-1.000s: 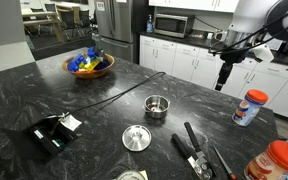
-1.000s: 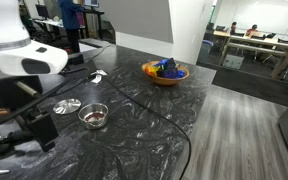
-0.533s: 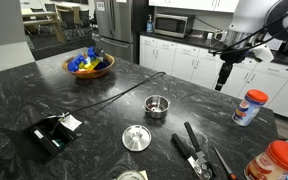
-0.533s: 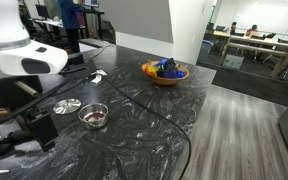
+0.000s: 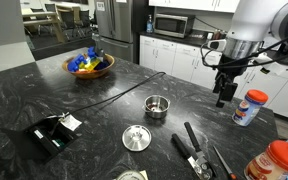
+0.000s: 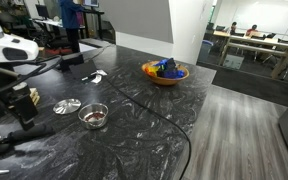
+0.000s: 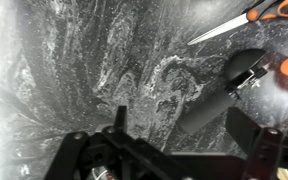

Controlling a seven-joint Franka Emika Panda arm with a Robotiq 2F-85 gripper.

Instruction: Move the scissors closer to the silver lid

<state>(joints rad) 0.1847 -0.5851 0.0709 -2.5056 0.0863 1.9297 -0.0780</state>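
Note:
The scissors (image 7: 234, 21) are slim with orange-red handle loops; they lie at the top right of the wrist view, and in an exterior view (image 5: 222, 161) near the front right table edge. The silver lid (image 5: 136, 137) lies flat on the dark marble table, left of the scissors, and also shows in an exterior view (image 6: 67, 105). My gripper (image 5: 223, 97) hangs open and empty well above the table, behind the scissors. In the wrist view my gripper (image 7: 184, 130) has its fingers spread over the black-handled tool (image 7: 219, 100).
A small steel pot (image 5: 157, 106) stands behind the lid. The black-handled tool (image 5: 194, 148) lies between lid and scissors. A red-capped container (image 5: 250, 107) and an orange-lidded jar (image 5: 280, 160) stand at the right. A wooden bowl (image 5: 89, 65) and a black device (image 5: 52, 134) are to the left.
The arm has shifted over the table; the gripper is as high as before. Nothing on the table has moved.

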